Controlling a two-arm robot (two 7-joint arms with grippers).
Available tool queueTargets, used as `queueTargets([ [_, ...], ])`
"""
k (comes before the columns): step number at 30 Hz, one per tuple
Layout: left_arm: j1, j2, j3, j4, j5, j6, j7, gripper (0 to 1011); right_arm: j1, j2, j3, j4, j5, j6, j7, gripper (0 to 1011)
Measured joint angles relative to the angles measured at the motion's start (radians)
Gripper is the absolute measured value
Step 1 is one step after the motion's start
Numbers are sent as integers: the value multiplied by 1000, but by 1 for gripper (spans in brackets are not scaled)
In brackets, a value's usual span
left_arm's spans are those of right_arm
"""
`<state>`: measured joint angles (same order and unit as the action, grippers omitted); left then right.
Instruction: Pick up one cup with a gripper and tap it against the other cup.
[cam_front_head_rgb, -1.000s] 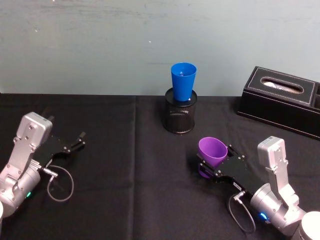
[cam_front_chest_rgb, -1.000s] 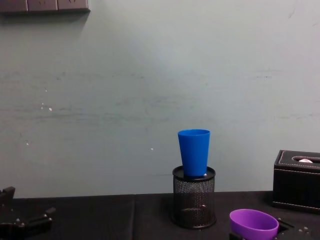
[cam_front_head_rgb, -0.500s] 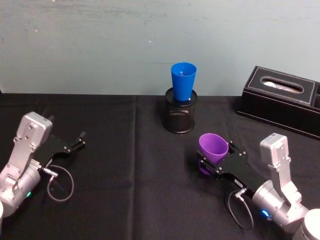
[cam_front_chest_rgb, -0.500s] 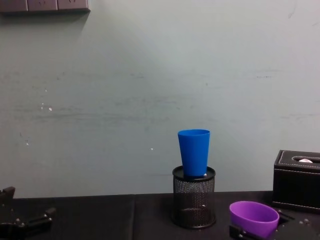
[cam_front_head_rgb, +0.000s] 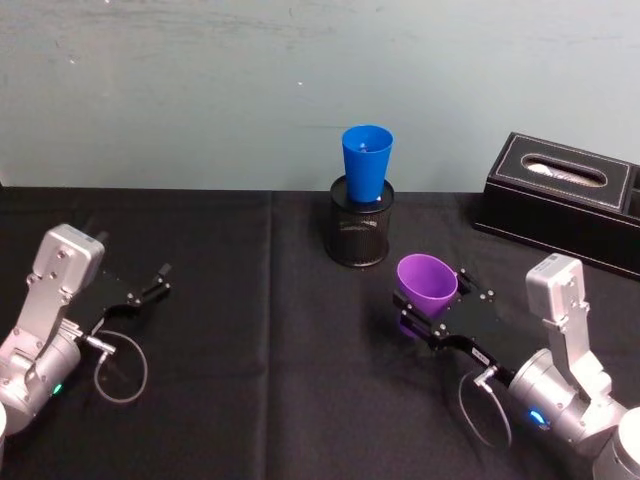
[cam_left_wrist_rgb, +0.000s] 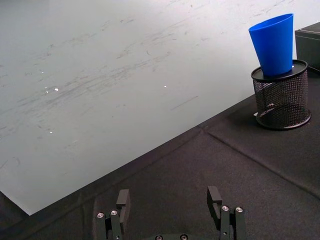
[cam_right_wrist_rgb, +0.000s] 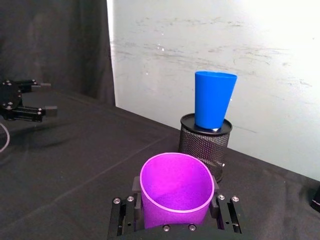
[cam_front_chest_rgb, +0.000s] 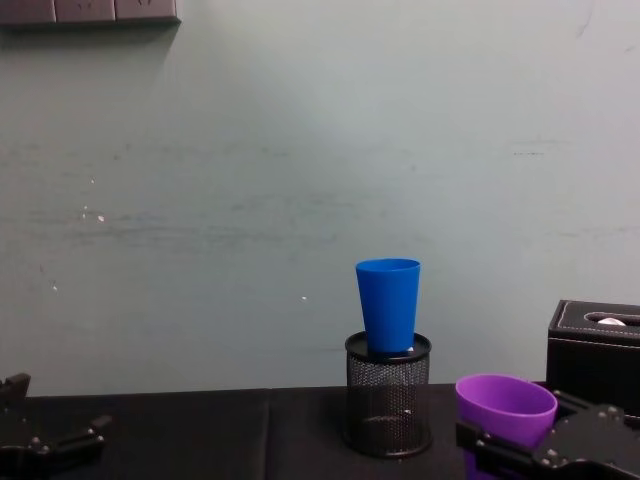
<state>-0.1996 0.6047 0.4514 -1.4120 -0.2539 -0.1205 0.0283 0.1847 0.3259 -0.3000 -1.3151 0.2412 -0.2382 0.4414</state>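
The purple cup (cam_front_head_rgb: 426, 283) is held upright above the black cloth, with my right gripper (cam_front_head_rgb: 428, 312) shut on its lower body. It also shows as the purple cup (cam_right_wrist_rgb: 176, 190) between the jaws of the right gripper (cam_right_wrist_rgb: 175, 212), and as the purple cup (cam_front_chest_rgb: 505, 409) low at the right. The blue cup (cam_front_head_rgb: 366, 163) stands on an upturned black mesh pen holder (cam_front_head_rgb: 360, 235) behind and to the left of it, a gap apart. The blue cup (cam_front_chest_rgb: 389, 305) rises higher than the purple rim. My left gripper (cam_front_head_rgb: 158, 280) rests open at the far left, with nothing between its fingers (cam_left_wrist_rgb: 123, 206).
A black tissue box (cam_front_head_rgb: 568, 199) sits at the back right, close to the right arm. A black cloth (cam_front_head_rgb: 260, 380) covers the table up to the pale wall. A loose cable loop (cam_front_head_rgb: 120, 366) hangs by the left arm.
My right gripper has lifted the purple cup and carried it slightly forward, toward the blue cup. The left arm has stayed still.
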Motion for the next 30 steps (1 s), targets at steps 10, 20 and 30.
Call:
queueTargets([
  [10,0,0,0,0,0,0,0,1011,-8,19,5,-39,10,8,9,739],
  [20,0,0,0,0,0,0,0,1011,-16,27,23,-74,36,18,8,739],
  [30,0,0,0,0,0,0,0,1011,-20,32,32,-92,60,23,8,739],
])
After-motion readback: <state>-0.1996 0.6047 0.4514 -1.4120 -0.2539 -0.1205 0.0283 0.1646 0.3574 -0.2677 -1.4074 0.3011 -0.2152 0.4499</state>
